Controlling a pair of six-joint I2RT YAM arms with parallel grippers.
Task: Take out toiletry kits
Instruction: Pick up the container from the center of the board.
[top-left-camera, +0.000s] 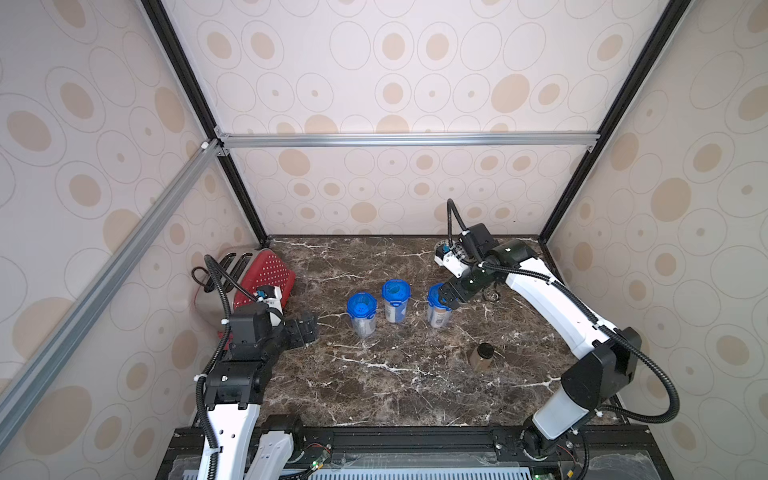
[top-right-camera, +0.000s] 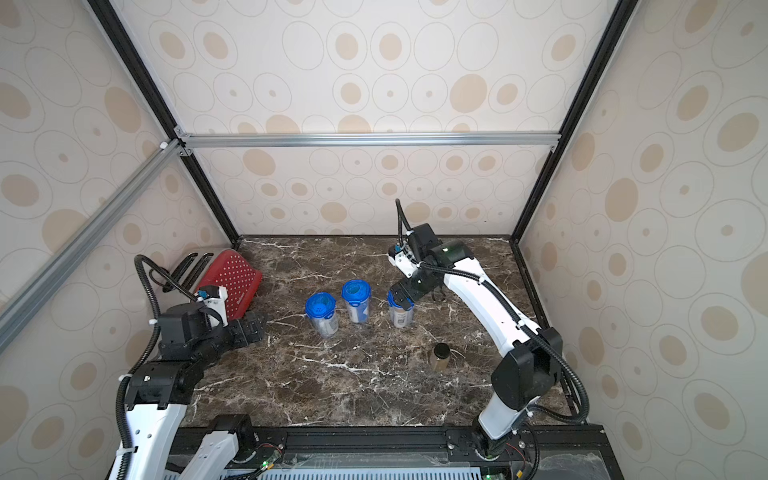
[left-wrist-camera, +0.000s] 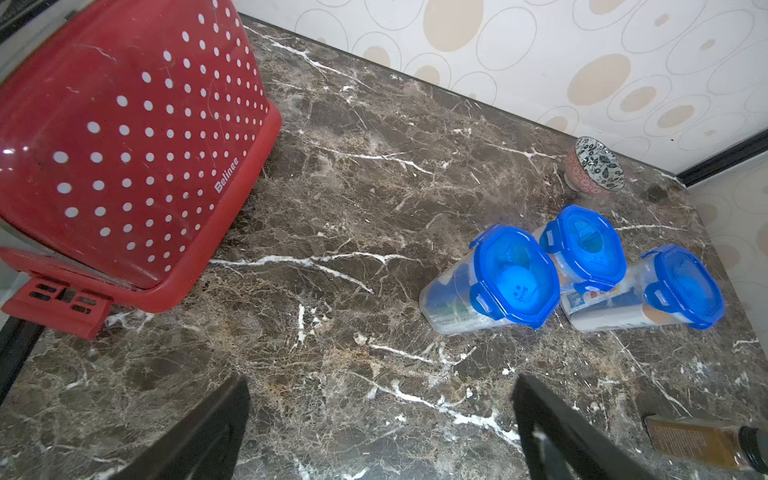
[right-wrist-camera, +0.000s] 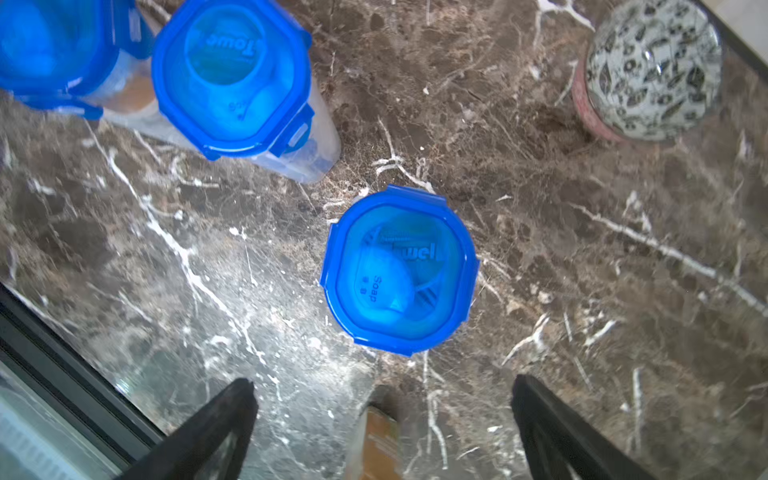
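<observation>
Three clear jars (top-left-camera: 396, 301) with blue clip lids stand upright in a loose row near the middle of the marble desk (top-left-camera: 374, 386), each with its lid on. The toiletry kits (right-wrist-camera: 384, 286) are shut inside them, and none lies out on the desk. Through one blue lid (right-wrist-camera: 399, 270) I can read "Soap" on a round packet (right-wrist-camera: 376, 291) and part of "Towel". In the left wrist view a small printed tube (left-wrist-camera: 598, 299) shows through a jar's clear wall.

The right hand (top-left-camera: 449, 300) hangs over the end jar (top-left-camera: 438, 318) on the right arm's side. Its jaws are spread wide and it grasps nothing. In its wrist view the black fingers (right-wrist-camera: 232, 415) stand apart, with that jar's lid ahead of them and clear of both. From both top views I cannot tell whether the hand touches the lid.

The left hand (top-left-camera: 305, 328) hangs high just beside the red white-dotted toaster (top-left-camera: 262, 274), short of the nearest jar. It is likewise spread open and empty, with bare desk between its fingers.

One small brown jar (top-left-camera: 482, 357) with a dark lid stands alone nearer the front, on the right arm's side. A patterned bowl (left-wrist-camera: 594, 166) sits toward the back, beyond the row.
</observation>
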